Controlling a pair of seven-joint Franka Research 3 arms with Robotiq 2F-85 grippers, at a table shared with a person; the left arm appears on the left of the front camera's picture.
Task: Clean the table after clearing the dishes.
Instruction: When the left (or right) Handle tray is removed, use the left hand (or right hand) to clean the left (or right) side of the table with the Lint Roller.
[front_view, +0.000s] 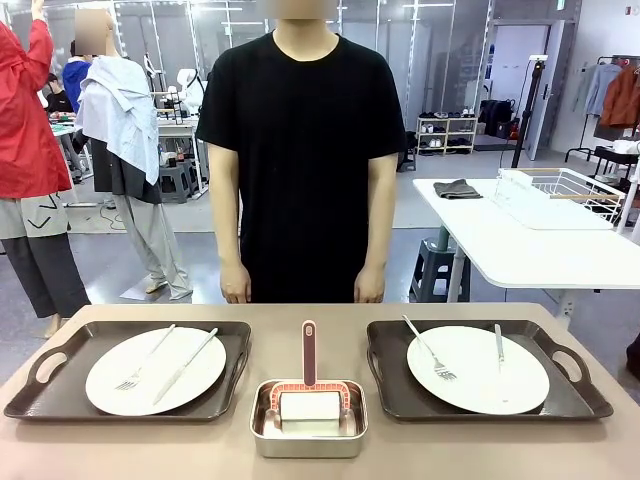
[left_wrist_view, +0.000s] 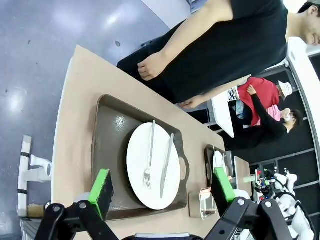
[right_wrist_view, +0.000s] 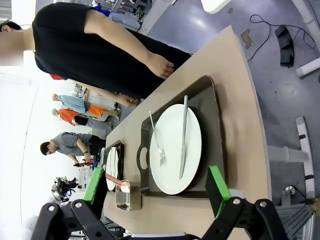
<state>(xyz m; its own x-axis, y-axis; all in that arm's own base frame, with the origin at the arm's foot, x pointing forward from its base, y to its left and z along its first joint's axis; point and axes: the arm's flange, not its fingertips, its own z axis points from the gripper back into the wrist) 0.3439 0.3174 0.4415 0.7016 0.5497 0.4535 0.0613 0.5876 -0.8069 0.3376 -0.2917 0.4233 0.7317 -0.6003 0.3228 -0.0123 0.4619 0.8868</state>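
Note:
On the taupe table (front_view: 300, 335) stand two dark brown trays, one left (front_view: 40, 395) and one right (front_view: 580, 395). Each carries a white plate (front_view: 155, 372) (front_view: 478, 370) with a fork and a knife on it. My left gripper (left_wrist_view: 162, 190) hangs open short of the left tray (left_wrist_view: 107, 135) and its plate (left_wrist_view: 137, 165). Short of the right tray (right_wrist_view: 212, 115) and its plate (right_wrist_view: 172, 145), my right gripper (right_wrist_view: 156, 189) is open too. Nothing is between either pair of fingers.
A small steel pan (front_view: 308, 435) with a white sponge and a red-handled brush (front_view: 309, 352) sits at the front middle, between the trays. A person (front_view: 300, 150) stands at the far edge, hands hanging. A white table (front_view: 520, 245) with a wire basket stands back right.

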